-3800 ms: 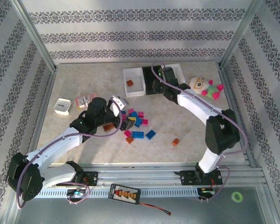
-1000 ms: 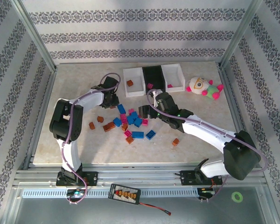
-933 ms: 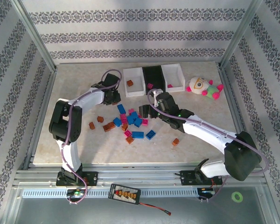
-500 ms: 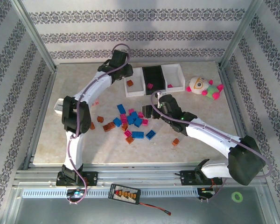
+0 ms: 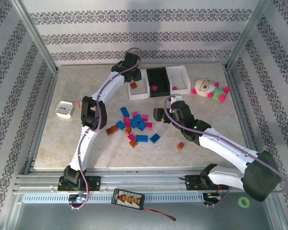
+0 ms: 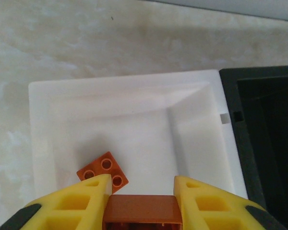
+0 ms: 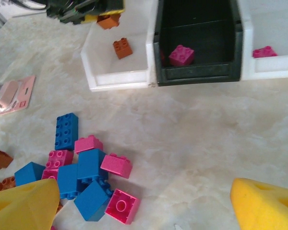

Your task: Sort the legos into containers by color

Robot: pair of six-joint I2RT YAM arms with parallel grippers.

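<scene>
In the top external view, the left gripper [image 5: 131, 75] is held over the left white bin [image 5: 138, 96], the leftmost of the three containers, evidently because a resting orange brick [image 5: 133, 85] already marks that bin's colour. The right gripper [image 5: 159, 115] is poised just beside the loose legos [image 5: 137, 125] on the surface [image 5: 62, 143], probably for the next pick.

In the left wrist view, a held brown-orange brick [image 6: 141, 211] is clamped between the yellow fingers [image 6: 93, 191], above the bin floor and just beside the resting brick. Release is judged to be the step in hand.

In the right wrist view, the right gripper's fingers are spread wide with nothing between them, above blue and pink bricks. One pink brick [image 7: 181, 55] lies in the black bin [image 7: 199, 74], and another is seen in the right white bin [image 7: 273, 73].
</scene>
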